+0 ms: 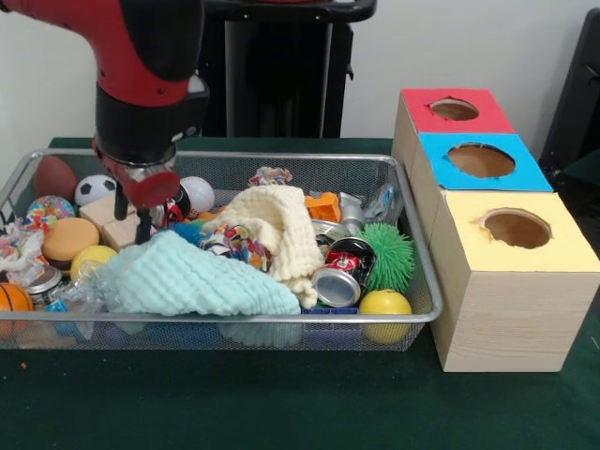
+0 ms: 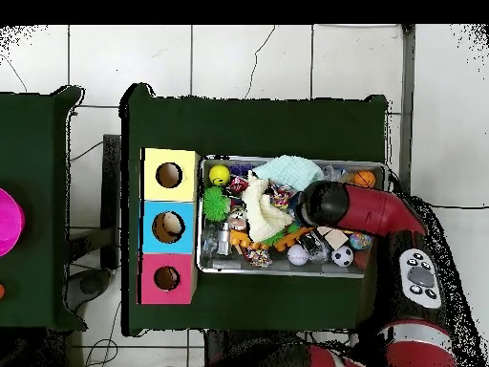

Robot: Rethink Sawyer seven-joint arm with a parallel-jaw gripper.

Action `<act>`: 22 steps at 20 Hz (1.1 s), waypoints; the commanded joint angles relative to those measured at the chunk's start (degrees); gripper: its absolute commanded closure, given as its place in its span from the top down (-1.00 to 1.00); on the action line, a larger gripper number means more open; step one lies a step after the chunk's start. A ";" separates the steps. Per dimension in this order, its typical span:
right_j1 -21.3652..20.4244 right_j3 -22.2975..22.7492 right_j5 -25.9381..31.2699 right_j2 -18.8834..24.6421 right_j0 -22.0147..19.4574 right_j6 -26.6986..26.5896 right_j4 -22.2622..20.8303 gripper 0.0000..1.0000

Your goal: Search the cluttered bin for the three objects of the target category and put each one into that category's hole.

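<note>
While the arm hangs over the bin (image 1: 412,314) at about ten o'clock of its clutter, the gripper (image 1: 132,217) dips beside a wooden block (image 1: 105,220); it is open. Bin sits just at nine o'clock of the yellow-topped box (image 1: 511,281), touching it.

Close front, high overhead; shared bin (image 1: 427,314) (image 2: 202,263)

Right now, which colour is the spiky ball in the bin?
Bright green. The spiky ball lies at the bin's end nearest the boxes; the front view shows it best.
</note>
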 commanded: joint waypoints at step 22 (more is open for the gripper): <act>-3.62 3.39 3.82 16.93 -24.60 -39.12 -8.64 1.00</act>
